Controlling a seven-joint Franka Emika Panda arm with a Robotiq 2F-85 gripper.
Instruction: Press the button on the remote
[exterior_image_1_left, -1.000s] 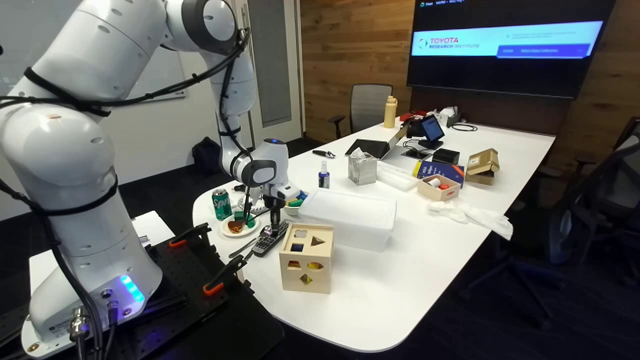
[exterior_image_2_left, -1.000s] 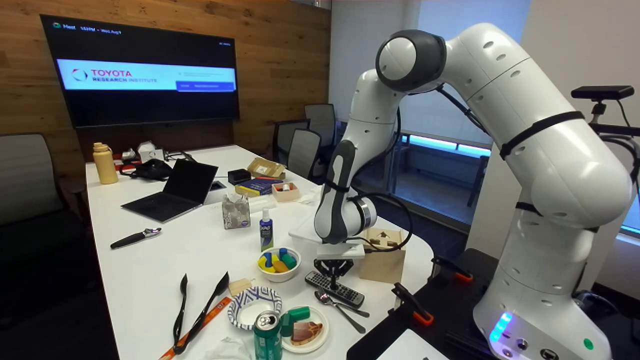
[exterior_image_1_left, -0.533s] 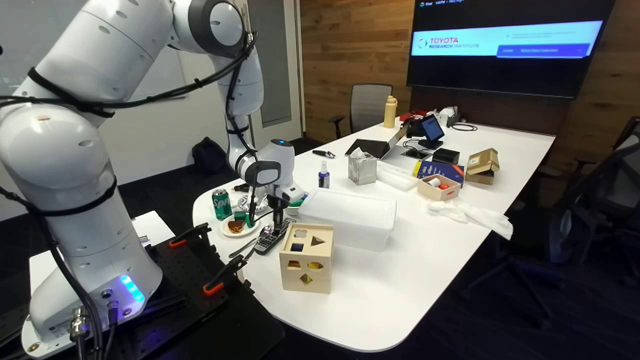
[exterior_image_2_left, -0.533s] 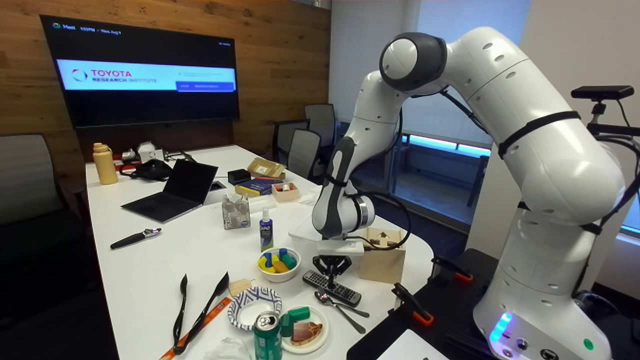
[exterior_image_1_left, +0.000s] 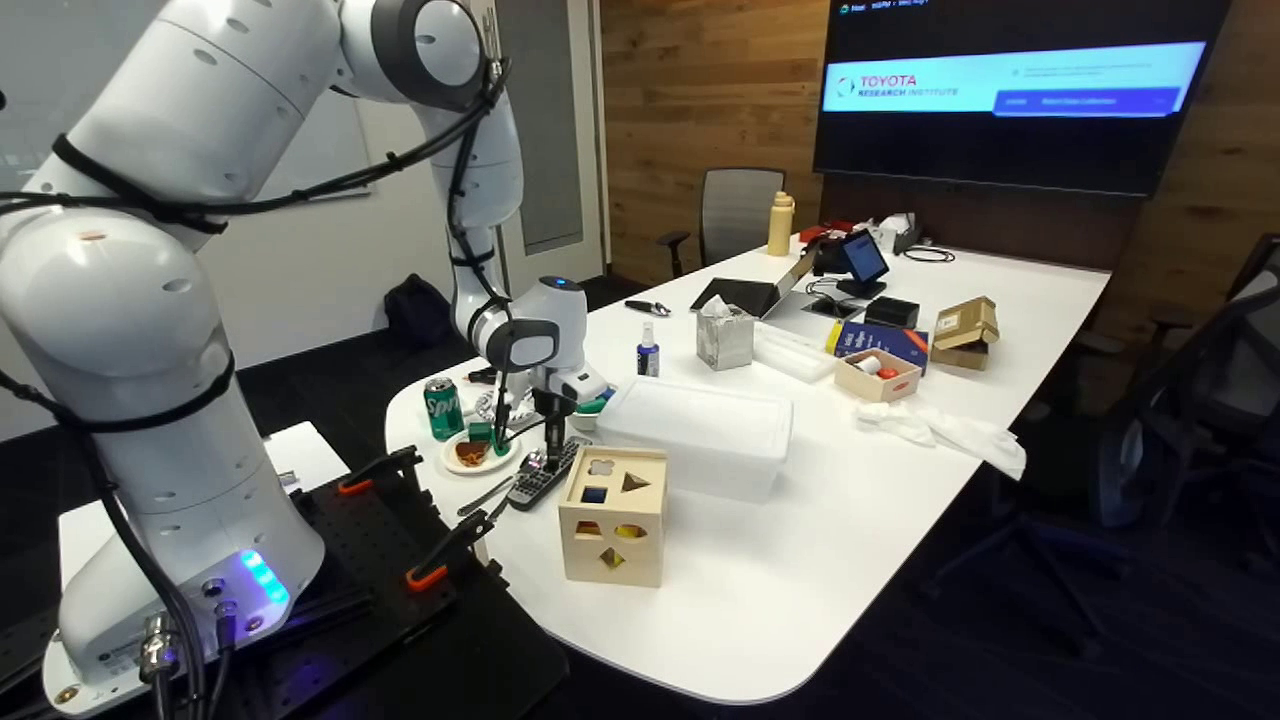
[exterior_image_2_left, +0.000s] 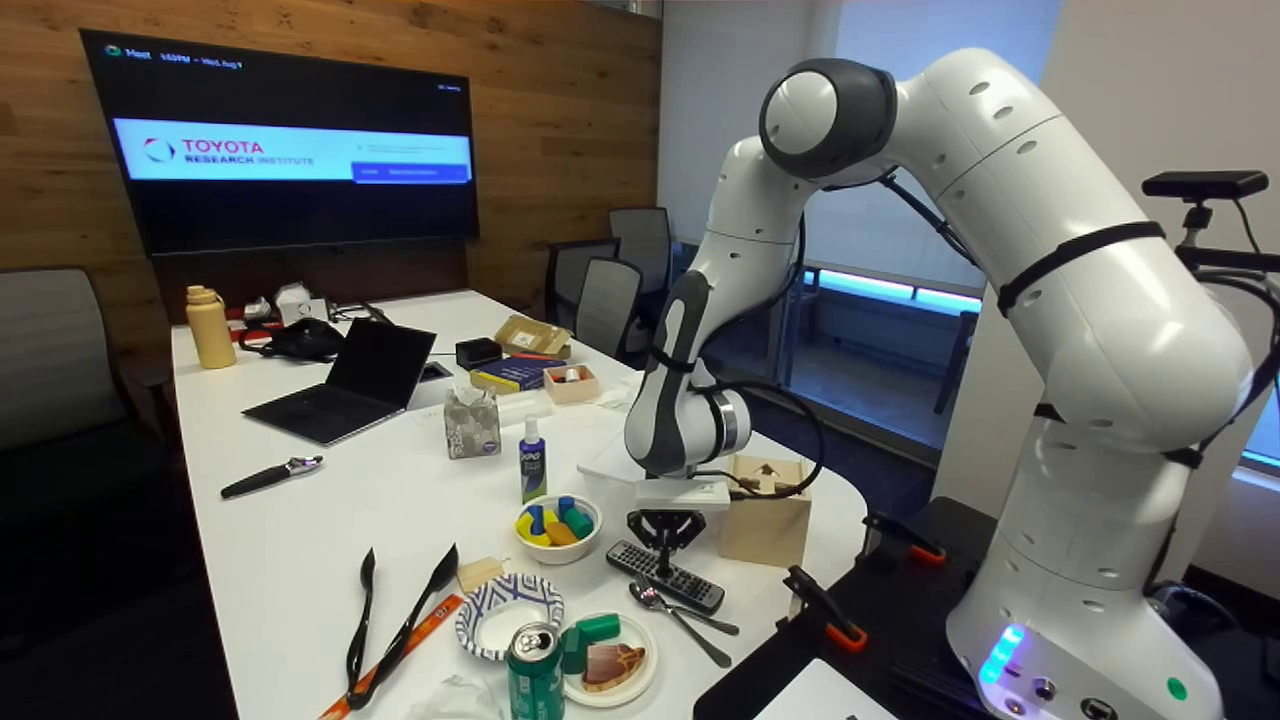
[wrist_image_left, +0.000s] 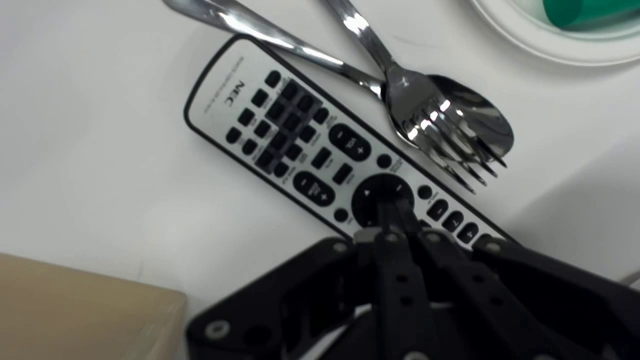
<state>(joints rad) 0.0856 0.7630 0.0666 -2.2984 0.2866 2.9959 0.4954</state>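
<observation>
The remote lies flat on the table in both exterior views (exterior_image_1_left: 530, 492) (exterior_image_2_left: 697, 592). In the wrist view the remote (wrist_image_left: 300, 132) shows a pale face with black buttons, a dark edge and a large round black button pad (wrist_image_left: 367, 200). My gripper (wrist_image_left: 395, 200) points down with its fingertips together and nothing between them. The tips are over the round pad and hide part of it. The gripper also shows in both exterior views (exterior_image_1_left: 554, 460) (exterior_image_2_left: 664, 568), at the middle of the remote. It looks to be touching the remote, but the exact contact is hidden.
A fork (wrist_image_left: 407, 90) and a spoon (wrist_image_left: 500, 132) lie beside the remote. A wooden cube box (exterior_image_1_left: 612, 560) and a white lidded box (exterior_image_1_left: 720, 465) stand close by. A bowl of blocks (exterior_image_2_left: 560, 555), a plate (exterior_image_2_left: 645, 680) and a green can (exterior_image_2_left: 535, 675) are near.
My gripper and the remote have shifted together slightly away from the robot's base, mostly in the first half second. Since then the gripper has barely moved. The fingers stay together.
</observation>
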